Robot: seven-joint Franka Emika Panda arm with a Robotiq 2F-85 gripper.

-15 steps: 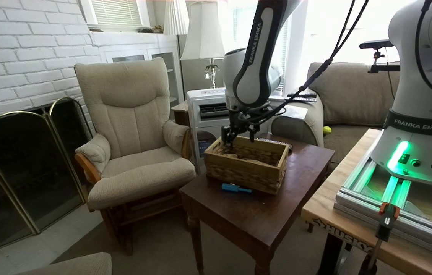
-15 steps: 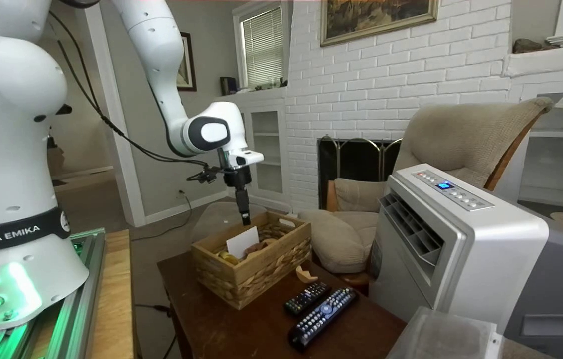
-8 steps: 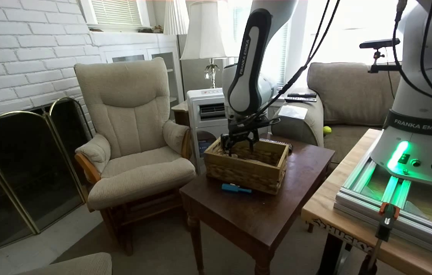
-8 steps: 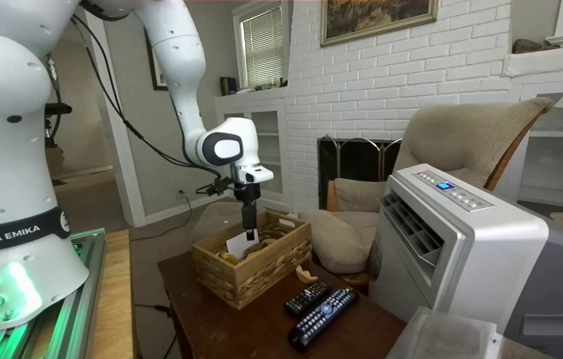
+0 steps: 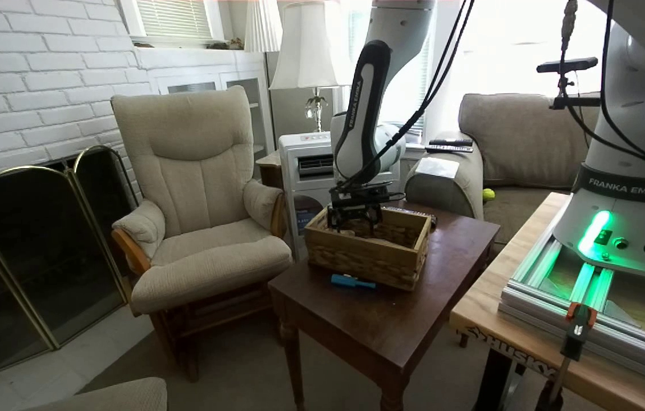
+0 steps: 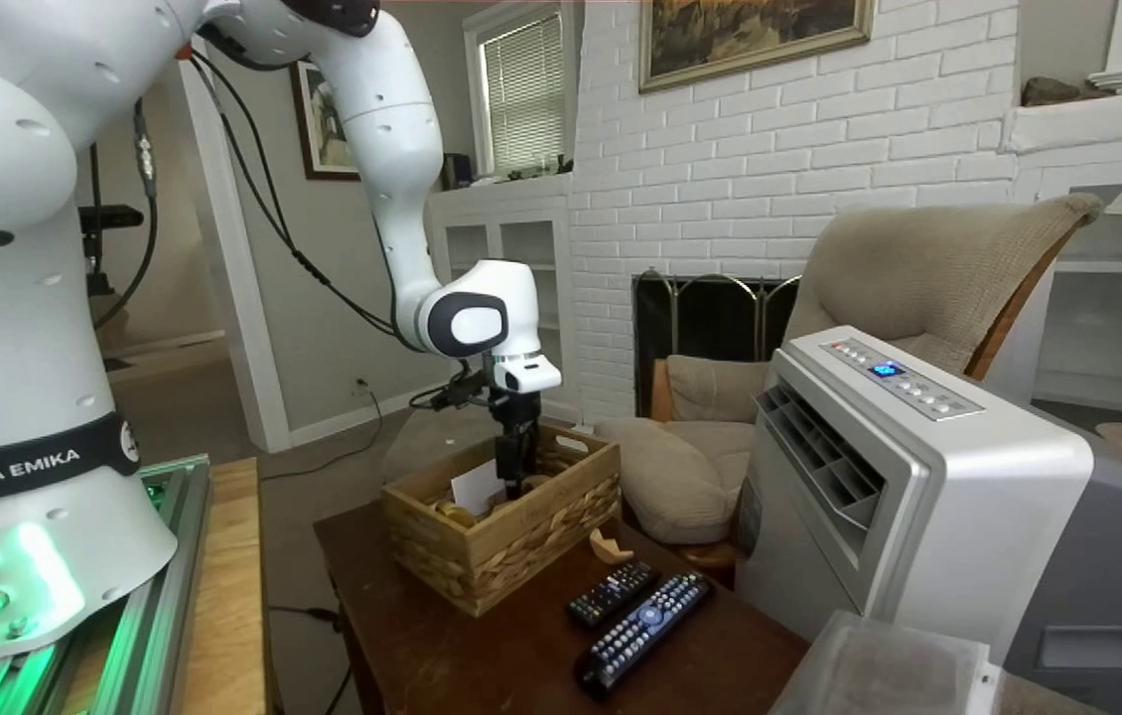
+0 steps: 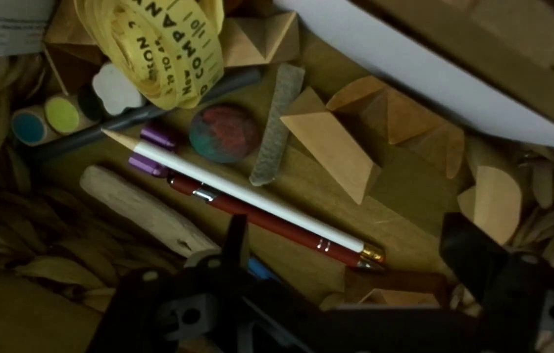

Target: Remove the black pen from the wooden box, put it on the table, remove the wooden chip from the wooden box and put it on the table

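Observation:
The wooden box (image 5: 357,256) stands on the dark brown table (image 5: 408,319). My gripper (image 7: 345,220) points down into the box, its fingers wide apart with nothing between them; in an exterior view, the fingertips (image 6: 513,489) are below the box's rim. A dark stick that looks like the black pen (image 7: 235,84) lies on the box floor, partly under a yellow tape roll (image 7: 159,54), ahead of my gripper in the wrist view. Several pale wood pieces lie in the box, such as an angular block (image 7: 333,147) and a rounded piece (image 7: 495,203). Which is the wooden chip, I cannot tell.
Below the fingers lie a white pencil (image 7: 252,196) and a red pen (image 7: 282,228). A white card (image 6: 478,489) leans in the box. On the table lie a blue item (image 5: 351,281), a wood piece (image 6: 609,547) and remotes (image 6: 642,636). An air conditioner (image 6: 958,417) stands beside the table.
My gripper has come down from above the box to inside it, shifting sideways on the way. Its fingers have stayed apart. The box and the things on the table have not moved.

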